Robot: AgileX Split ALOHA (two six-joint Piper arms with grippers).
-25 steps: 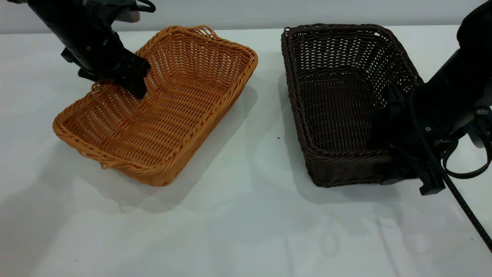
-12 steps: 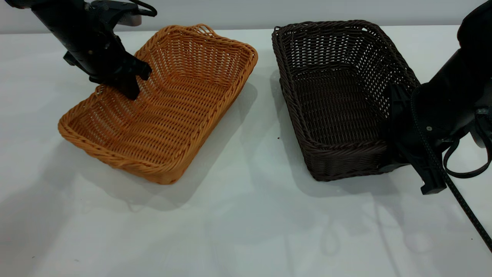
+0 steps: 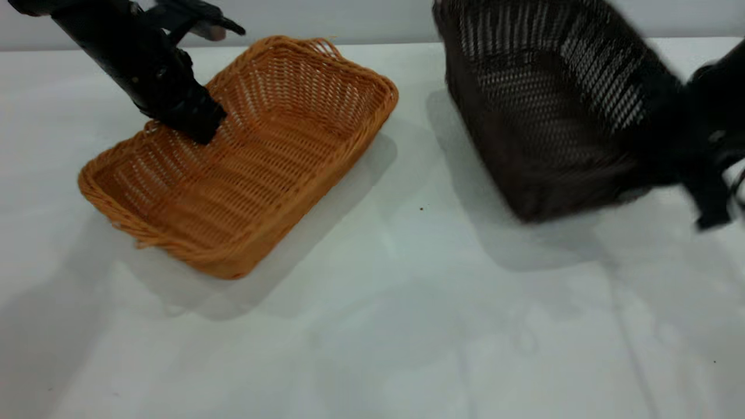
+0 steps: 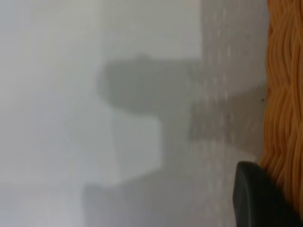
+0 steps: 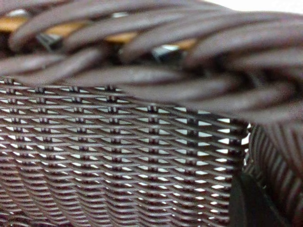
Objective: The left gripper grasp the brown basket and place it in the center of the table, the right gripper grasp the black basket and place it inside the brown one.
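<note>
The brown basket [image 3: 244,157] is on the left half of the table [image 3: 372,326], tilted, its far-left side raised. My left gripper [image 3: 195,125] is shut on that side's rim; one finger [image 4: 258,198] shows beside the orange weave [image 4: 284,94] in the left wrist view. The black basket [image 3: 553,110] hangs blurred and tilted above the table at right. My right gripper [image 3: 669,157] is shut on its right wall. The right wrist view shows the dark rim [image 5: 156,52], the woven wall and one finger [image 5: 251,203].
A small dark speck [image 3: 421,207] lies on the table between the baskets. A pale wall runs behind the table's far edge [image 3: 407,43]. Open white tabletop fills the near half of the exterior view.
The right gripper has lifted the black basket off the table, up and to the right, tilting it. The left gripper has turned the brown basket slightly with its held side raised.
</note>
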